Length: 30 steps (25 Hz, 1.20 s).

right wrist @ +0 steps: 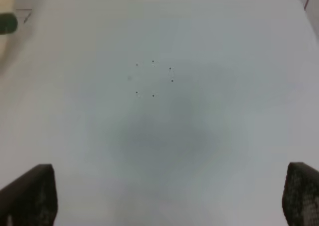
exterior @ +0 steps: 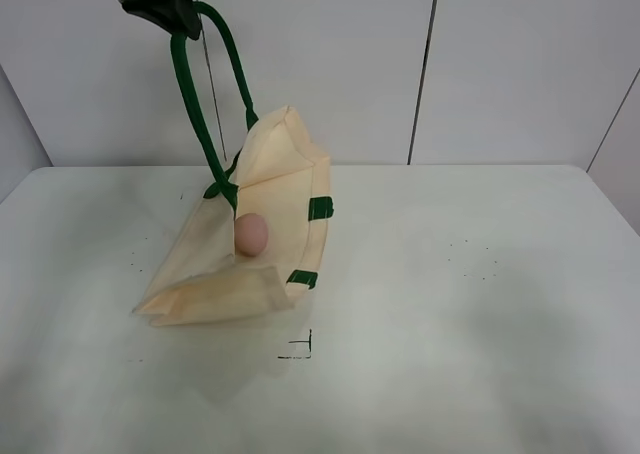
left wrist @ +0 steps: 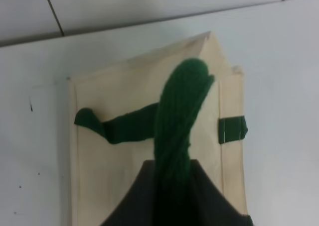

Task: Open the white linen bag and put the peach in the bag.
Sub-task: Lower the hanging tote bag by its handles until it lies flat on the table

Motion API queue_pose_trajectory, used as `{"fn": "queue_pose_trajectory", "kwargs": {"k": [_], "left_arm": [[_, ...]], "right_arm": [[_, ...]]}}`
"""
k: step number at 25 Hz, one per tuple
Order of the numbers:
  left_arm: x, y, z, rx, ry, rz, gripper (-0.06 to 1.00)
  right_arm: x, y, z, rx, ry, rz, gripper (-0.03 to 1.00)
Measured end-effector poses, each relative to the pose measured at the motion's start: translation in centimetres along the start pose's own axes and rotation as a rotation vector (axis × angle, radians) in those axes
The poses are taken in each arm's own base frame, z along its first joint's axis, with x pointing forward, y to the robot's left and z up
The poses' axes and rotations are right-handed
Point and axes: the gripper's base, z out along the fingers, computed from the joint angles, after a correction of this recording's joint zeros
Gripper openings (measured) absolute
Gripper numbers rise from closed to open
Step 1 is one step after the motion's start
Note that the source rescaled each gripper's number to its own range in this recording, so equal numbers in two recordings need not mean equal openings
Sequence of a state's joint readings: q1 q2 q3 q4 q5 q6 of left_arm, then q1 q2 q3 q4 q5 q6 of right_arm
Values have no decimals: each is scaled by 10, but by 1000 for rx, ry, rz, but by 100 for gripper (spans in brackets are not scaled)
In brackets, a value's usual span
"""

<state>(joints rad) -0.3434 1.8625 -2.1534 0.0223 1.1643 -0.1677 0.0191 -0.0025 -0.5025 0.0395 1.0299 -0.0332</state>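
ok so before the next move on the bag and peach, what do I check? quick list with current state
1. Left tool has the green handle: ok, closed on it, with one end of the bag raised off the table.
2. Bag mouth open: ok, the peach shows through the opening.
3. Peach inside the bag: ok. It rests against the fabric inside.
4. Right tool free: ok, open, nothing between its fingers.
5. Right tool away from the bag: ok, it is over the table, apart from the bag.
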Motion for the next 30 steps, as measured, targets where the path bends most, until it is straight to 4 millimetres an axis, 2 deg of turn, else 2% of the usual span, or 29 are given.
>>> {"fn": "queue_pose_trajectory", "kwargs": {"k": [3, 6, 14, 15, 16, 19, 21, 24, 28, 30], "left_arm": [[6, 1, 15, -7, 42, -1, 0], [12, 3, 41, -15, 87, -2, 0], [34, 8, 148, -46, 276, -3, 0], [37, 9, 160, -49, 294, -3, 4], [41, 10, 170, -52, 312, -4, 11], [49, 12, 190, -61, 358, -3, 52], [50, 14, 194, -78, 366, 6, 77], [49, 17, 193, -115, 357, 31, 89], [48, 24, 190, -142, 356, 37, 93], [46, 34, 190, -152, 357, 19, 93]], "right_arm": [[0, 0, 0, 2, 0, -1, 100], [0, 0, 0, 2, 0, -1, 100], [0, 0, 0, 2, 0, -1, 100], [0, 0, 0, 2, 0, -1, 100], [0, 0, 0, 2, 0, -1, 100], [0, 0, 0, 1, 0, -1, 100], [0, 0, 0, 1, 0, -1, 100], [0, 0, 0, 1, 0, -1, 100], [0, 0, 0, 1, 0, -1, 100], [0, 0, 0, 1, 0, -1, 100]]}}
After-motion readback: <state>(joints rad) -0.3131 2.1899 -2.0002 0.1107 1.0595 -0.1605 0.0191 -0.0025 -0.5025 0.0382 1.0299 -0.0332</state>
